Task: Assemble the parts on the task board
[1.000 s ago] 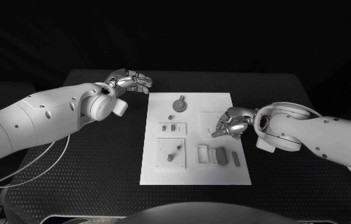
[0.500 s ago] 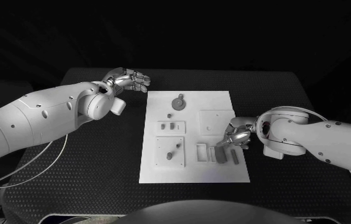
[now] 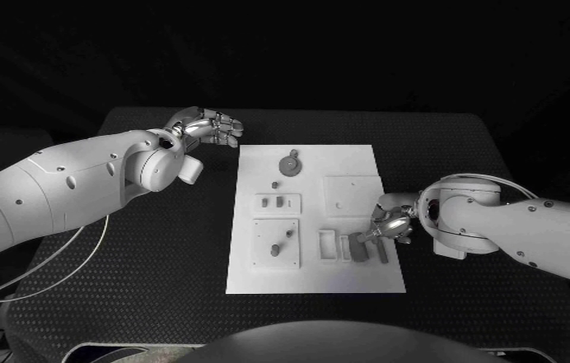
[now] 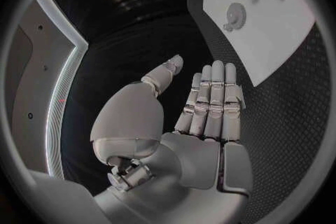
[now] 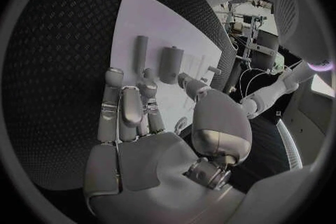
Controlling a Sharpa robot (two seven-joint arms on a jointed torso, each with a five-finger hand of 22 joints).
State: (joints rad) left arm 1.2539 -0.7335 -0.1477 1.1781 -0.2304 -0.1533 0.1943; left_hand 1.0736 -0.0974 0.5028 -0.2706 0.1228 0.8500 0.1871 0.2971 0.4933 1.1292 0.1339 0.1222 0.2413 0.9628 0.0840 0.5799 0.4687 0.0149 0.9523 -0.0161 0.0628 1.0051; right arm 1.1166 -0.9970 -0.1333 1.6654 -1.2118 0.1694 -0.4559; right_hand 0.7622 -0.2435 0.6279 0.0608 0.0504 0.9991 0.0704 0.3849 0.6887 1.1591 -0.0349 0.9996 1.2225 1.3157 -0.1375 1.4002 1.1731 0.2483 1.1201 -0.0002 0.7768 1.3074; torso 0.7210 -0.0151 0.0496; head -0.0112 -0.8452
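The white task board (image 3: 357, 153) lies mid-table. Grey parts sit on it: a round disc piece (image 3: 290, 165) at the far end, a small peg (image 3: 276, 188), and a slim bar (image 3: 382, 254) beside a wider block (image 3: 359, 250) near the front right. My right hand (image 3: 390, 225) hovers at the board's right edge just beyond the bar, fingers spread and holding nothing. From its wrist, the right hand (image 5: 140, 117) reaches toward the bar (image 5: 140, 50) and block (image 5: 170, 63). My left hand (image 3: 209, 128) floats off the board's far left corner, empty; the left hand (image 4: 206, 112) has straight fingers.
Raised white plates lie on the board: a square one (image 3: 352, 196) at right, a small one with two pieces (image 3: 279, 206), and a larger one holding a peg (image 3: 277, 244). Black textured table (image 3: 155, 239) surrounds the board. In the left wrist view, the board (image 4: 280, 39) carries the disc (image 4: 234, 14).
My right hand has moved from the square plate toward the board's near right edge, ending by the bar and block. The left hand has stayed put.
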